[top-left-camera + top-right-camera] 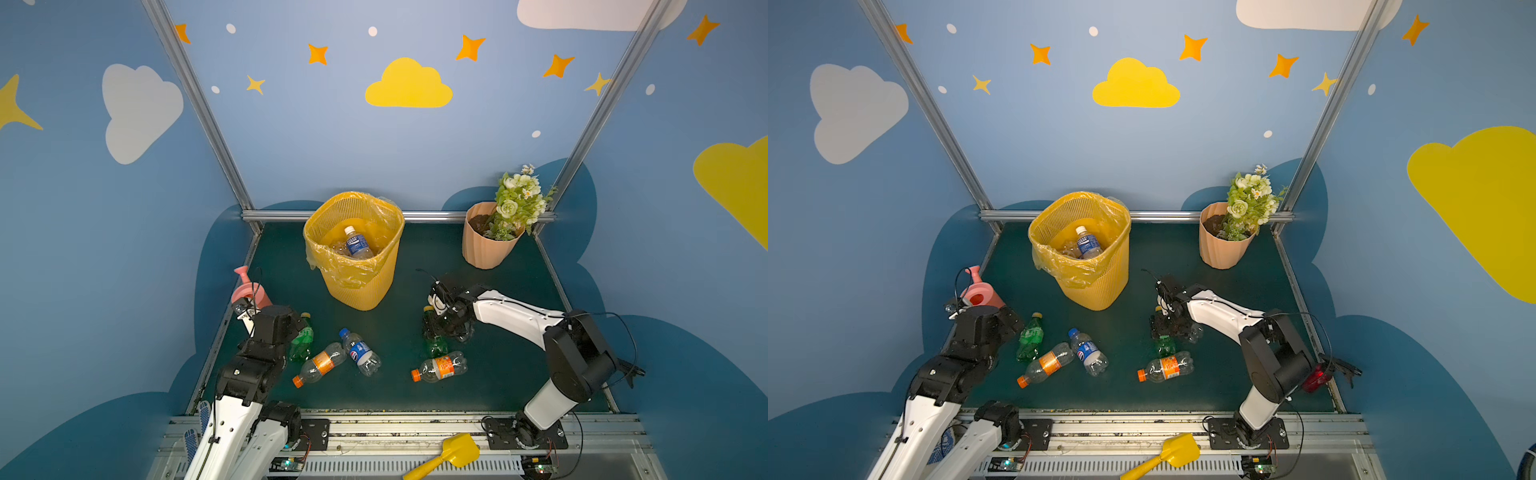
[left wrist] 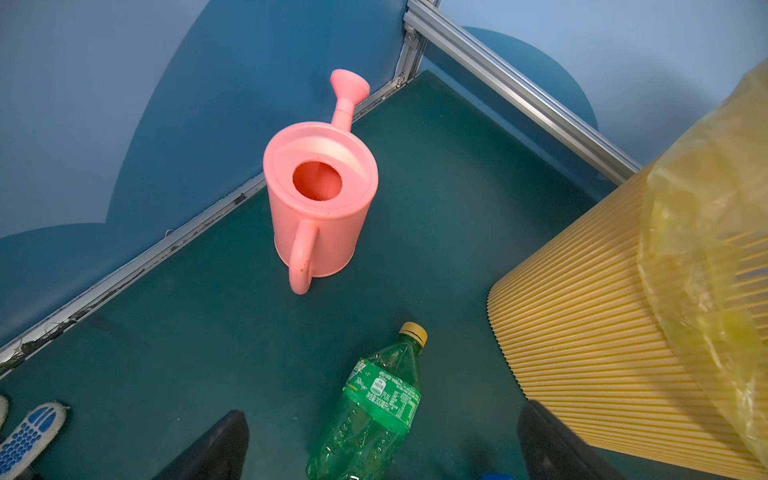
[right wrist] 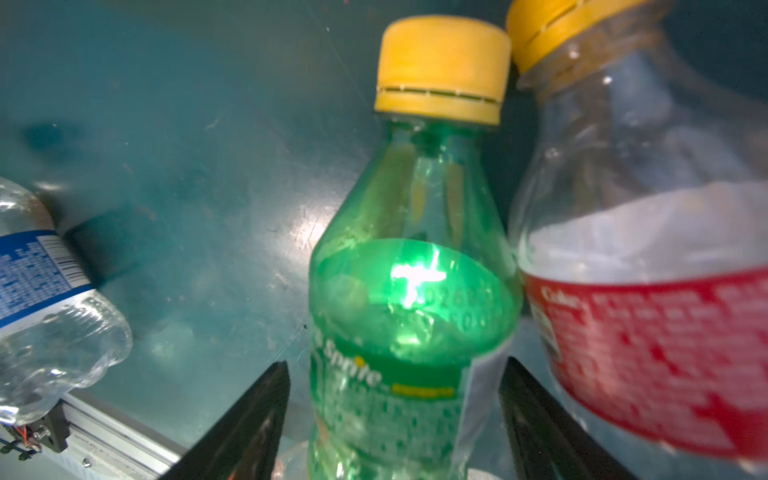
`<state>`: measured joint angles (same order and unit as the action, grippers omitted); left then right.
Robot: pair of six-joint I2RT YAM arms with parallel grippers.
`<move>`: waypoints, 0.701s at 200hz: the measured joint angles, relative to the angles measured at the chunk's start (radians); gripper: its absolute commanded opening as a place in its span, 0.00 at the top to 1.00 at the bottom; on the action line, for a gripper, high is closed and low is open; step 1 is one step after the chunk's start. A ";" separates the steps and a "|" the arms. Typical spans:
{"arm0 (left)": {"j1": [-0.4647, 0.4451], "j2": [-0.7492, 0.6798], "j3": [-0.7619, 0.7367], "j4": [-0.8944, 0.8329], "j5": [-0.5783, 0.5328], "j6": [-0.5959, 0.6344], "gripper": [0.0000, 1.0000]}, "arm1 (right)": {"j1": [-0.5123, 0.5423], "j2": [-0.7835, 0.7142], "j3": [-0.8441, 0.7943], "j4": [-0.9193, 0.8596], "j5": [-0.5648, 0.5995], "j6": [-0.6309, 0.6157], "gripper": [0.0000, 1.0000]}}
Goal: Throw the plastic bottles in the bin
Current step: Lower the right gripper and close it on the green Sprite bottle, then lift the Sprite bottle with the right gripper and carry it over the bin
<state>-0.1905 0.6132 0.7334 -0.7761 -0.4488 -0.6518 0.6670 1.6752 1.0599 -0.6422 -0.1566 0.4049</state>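
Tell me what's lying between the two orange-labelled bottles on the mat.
A clear blue-labelled bottle with a blue cap lies there, shown in both top views.

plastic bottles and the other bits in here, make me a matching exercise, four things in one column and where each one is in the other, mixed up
Things
1. white-capped blue-label bottle
2. pink watering can
3. green Sprite bottle
4. yellow shovel

Places
A. between the fingers of the right tool
B. lying on the front metal frame
C. inside the bin
D. standing upright beside the left wall

Pairs: 1-C, 2-D, 3-A, 4-B
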 measured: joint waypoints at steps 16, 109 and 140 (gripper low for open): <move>0.001 0.000 0.000 0.000 0.000 0.000 0.00 | 0.002 0.019 0.008 -0.001 -0.001 -0.003 0.23; 0.001 0.001 0.000 0.000 0.000 0.000 0.00 | 0.006 0.061 0.023 0.002 -0.016 -0.022 0.42; 0.001 0.003 0.000 0.000 0.001 0.000 0.00 | 0.007 0.035 0.023 0.017 -0.020 -0.021 0.44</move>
<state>-0.1898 0.6167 0.7334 -0.7761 -0.4480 -0.6521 0.6739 1.7100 1.0828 -0.6250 -0.1768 0.3840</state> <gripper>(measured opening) 0.998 0.584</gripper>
